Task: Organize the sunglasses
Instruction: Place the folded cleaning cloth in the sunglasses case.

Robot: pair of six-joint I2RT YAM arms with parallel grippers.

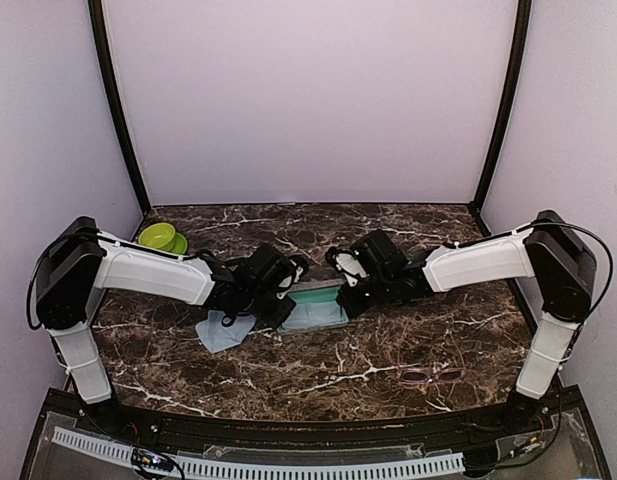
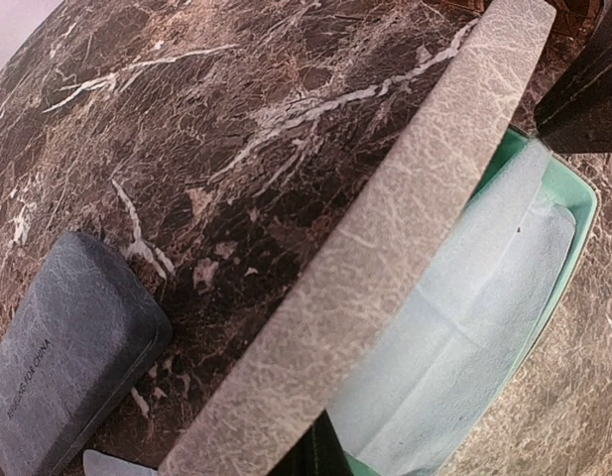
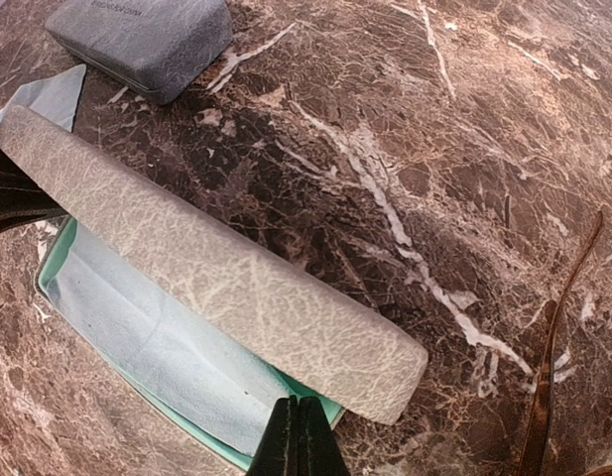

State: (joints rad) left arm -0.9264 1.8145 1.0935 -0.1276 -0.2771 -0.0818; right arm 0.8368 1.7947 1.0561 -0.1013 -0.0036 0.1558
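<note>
**Sorting sunglasses: one pair loose on the marble, one case half open**

**Item 1, pink-purple sunglasses**. Lies flat on the table, near the front edge on the right side, well apart from both grippers and from every case. It has a thin frame and dark lenses. Judged light, springy in the temples, easily scratched on the lenses and likely to skate on polished stone. Best taken at the bridge or across a temple close to the hinge, never on a lens. The frame barely rises off the surface, so a low, flat approach looks necessary.

**Item 2, dark-framed pair.** Not identifiable in any view. A thin brownish strip at the right edge of the right wrist view may be a temple; of which pair cannot be told.

**Item 3, open case**. Sits at the centre of the table, its grey textured lid tilted up over a mint-green tray. A pale blue cloth covers the tray floor, and anything beneath it is hidden.

**Item 4, grippers.** The right gripper has its jaws together, tips at the tray's near rim; whether they pinch that rim is unclear. The left gripper also has its jaws together, at the opposite end of the case under the lid's edge.

**Item 5, surroundings.**
- Closed grey case, near the open one.
- Loose blue cloth, front left of the open case.
- Green bowl, back left.
</note>
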